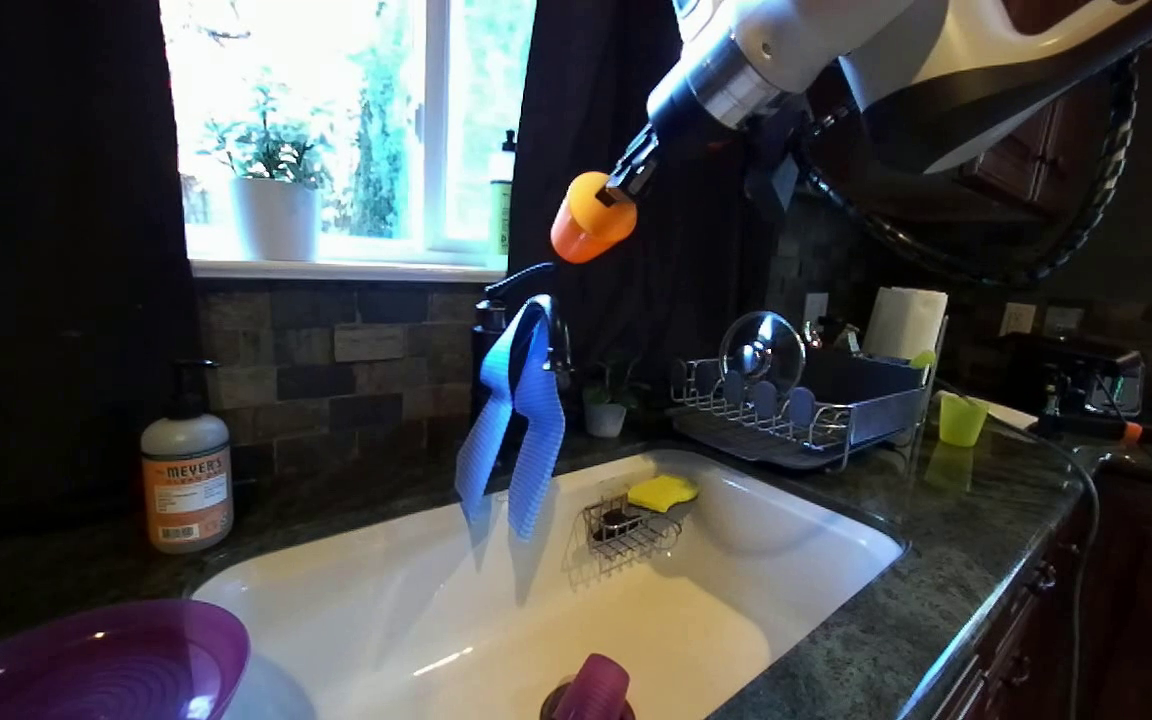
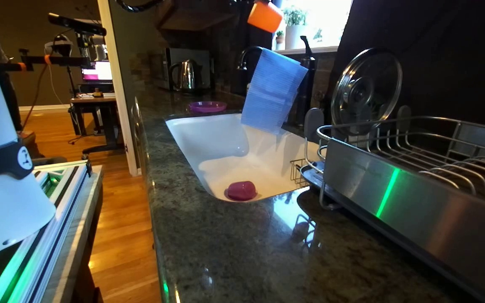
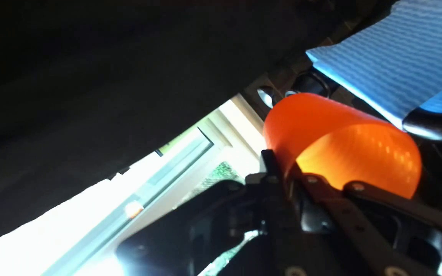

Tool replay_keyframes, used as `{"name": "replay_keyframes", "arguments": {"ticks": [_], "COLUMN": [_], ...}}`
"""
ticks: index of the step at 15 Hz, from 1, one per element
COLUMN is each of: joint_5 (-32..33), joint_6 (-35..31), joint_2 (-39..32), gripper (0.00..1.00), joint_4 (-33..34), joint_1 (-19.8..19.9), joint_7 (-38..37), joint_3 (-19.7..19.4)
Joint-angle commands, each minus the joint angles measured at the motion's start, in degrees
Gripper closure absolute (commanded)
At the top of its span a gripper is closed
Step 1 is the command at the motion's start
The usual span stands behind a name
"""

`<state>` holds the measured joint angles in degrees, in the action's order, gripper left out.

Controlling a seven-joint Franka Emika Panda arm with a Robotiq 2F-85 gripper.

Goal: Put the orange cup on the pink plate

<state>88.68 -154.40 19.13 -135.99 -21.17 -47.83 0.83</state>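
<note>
The orange cup [image 1: 586, 232] is held high above the sink, near the faucet and the dark curtain. It is tilted and also shows at the top of an exterior view [image 2: 265, 17]. My gripper [image 1: 620, 188] is shut on the cup's rim. In the wrist view the gripper [image 3: 283, 168] has one finger outside the wall and one inside the open mouth of the cup [image 3: 305, 119]. The pink plate [image 1: 201, 640] lies on the counter at the sink's end, partly cut off there; it shows whole but small in an exterior view [image 2: 207, 110].
A blue cloth [image 1: 539, 400] hangs over the faucet below the cup. The white sink [image 1: 356, 590] holds a dark-purple object [image 2: 241, 190] and a wire caddy with a yellow sponge [image 1: 662, 492]. A soap bottle [image 1: 186, 480], dish rack [image 1: 876, 400] and yellow-green cup [image 1: 962, 420] stand around.
</note>
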Motion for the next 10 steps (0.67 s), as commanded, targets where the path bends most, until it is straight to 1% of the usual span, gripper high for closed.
{"name": "replay_keyframes", "arguments": {"ticks": [1, 2, 3, 8, 9, 10], "joint_5": [-1.95, -0.42, -0.57, -0.57, -0.57, 0.22], "joint_6": [-5.04, -2.7, -2.97, -2.97, -2.97, -3.35], "joint_2": [-7.04, -2.65, -3.66, -3.56, -3.56, -4.32], "gripper": [0.99, 0.99, 0.96, 0.96, 0.99, 0.99], "joint_4": [6.54, 2.54, 3.5, 3.54, 3.53, 5.2], "joint_1": [-1.12, -0.29, -0.35, -0.22, -0.22, -0.49], "joint_7": [11.42, 5.8, 6.49, 6.35, 6.35, 6.98], "joint_3": [-0.58, -0.16, -0.14, -0.17, -0.17, 0.18]}}
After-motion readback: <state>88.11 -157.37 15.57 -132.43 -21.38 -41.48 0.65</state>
